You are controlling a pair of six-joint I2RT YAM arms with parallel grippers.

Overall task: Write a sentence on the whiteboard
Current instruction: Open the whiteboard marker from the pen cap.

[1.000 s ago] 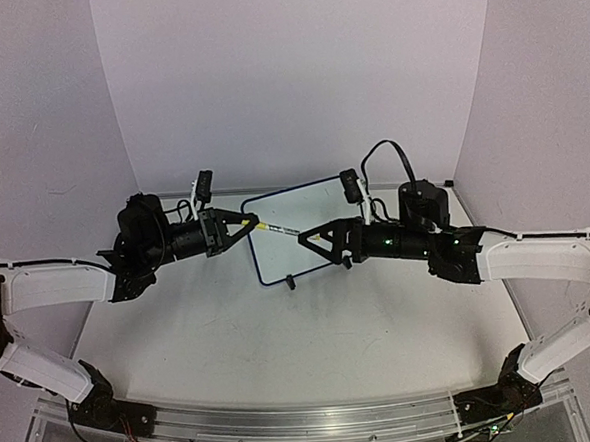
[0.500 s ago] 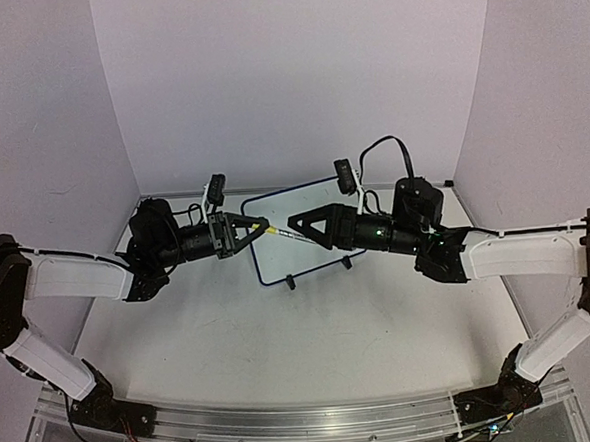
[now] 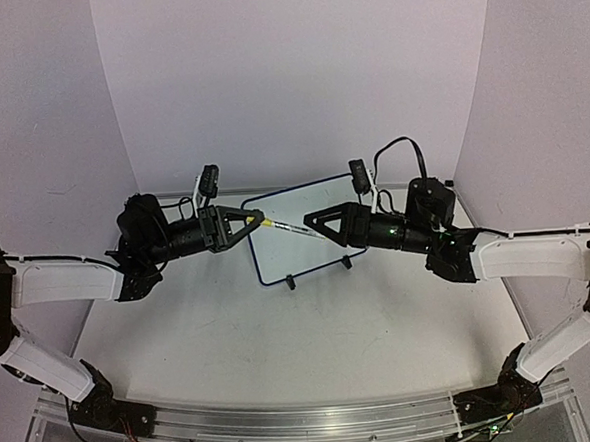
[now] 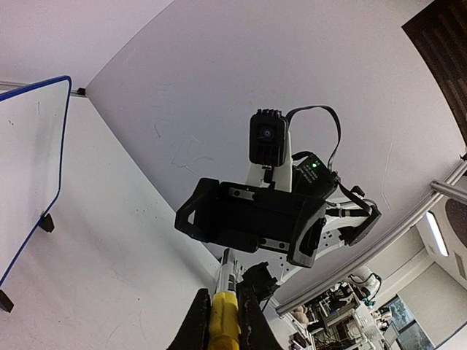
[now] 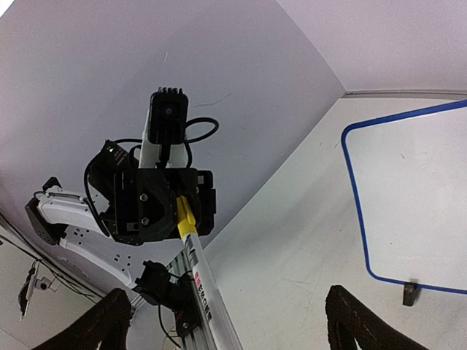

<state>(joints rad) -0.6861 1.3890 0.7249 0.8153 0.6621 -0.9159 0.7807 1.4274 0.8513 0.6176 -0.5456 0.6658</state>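
Observation:
The whiteboard [image 3: 289, 253] stands tilted on its stand at the table's middle back, blue-rimmed, and shows in both wrist views [image 4: 25, 157] [image 5: 416, 197]. The sentence is out of view; the board's face looks blank. In front of it a marker [image 3: 285, 228] hangs level in the air. My left gripper [image 3: 260, 223] [image 4: 222, 315] is shut on its yellow cap [image 4: 225, 321] [image 5: 182, 215]. Its white barrel [image 5: 204, 292] runs between the wide-apart fingers [image 5: 357, 324] of my open right gripper [image 3: 309, 223] [image 5: 226, 327], touching neither.
Both arms reach inward from the sides and meet over the board. The board's two black clip feet [image 3: 291, 282] rest on the white table [image 3: 302, 341]. Lilac walls close in the back and both sides. A metal rail [image 3: 307, 421] runs along the near edge.
The right gripper slid left along the marker, then drew back to the right and a little higher. The left gripper shifted slightly and kept its hold on the cap.

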